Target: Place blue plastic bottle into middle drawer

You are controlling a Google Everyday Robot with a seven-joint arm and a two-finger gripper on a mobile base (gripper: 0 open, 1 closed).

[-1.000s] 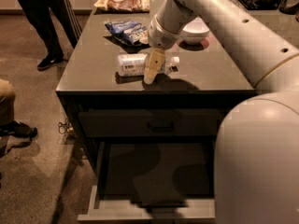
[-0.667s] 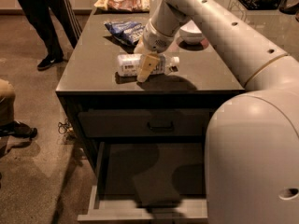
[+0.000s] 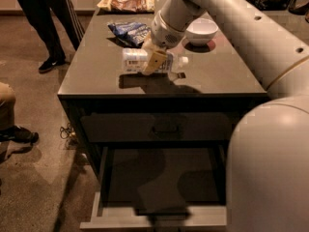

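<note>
The blue plastic bottle [image 3: 133, 61] lies on its side, white cap [image 3: 183, 60] to the right, just above the dark cabinet top [image 3: 96, 81], with its shadow under it. My gripper [image 3: 155, 62] reaches down from the upper right and is closing on the bottle's middle, one tan finger [image 3: 153, 63] across its front. The middle drawer [image 3: 104, 178] is pulled open below the cabinet's front edge, with a dark empty inside and a light grey front panel [image 3: 154, 219].
A blue crinkly snack bag [image 3: 129, 31] and a white bowl [image 3: 202, 30] sit behind the bottle, and a tan snack bag [image 3: 126, 3] lies at the far edge. The closed top drawer has a handle [image 3: 166, 127]. A person's legs [image 3: 43, 18] stand at the left. My arm fills the right side.
My gripper is now closing on the bottle's middle. The bottle now sits slightly higher, with a shadow below it.
</note>
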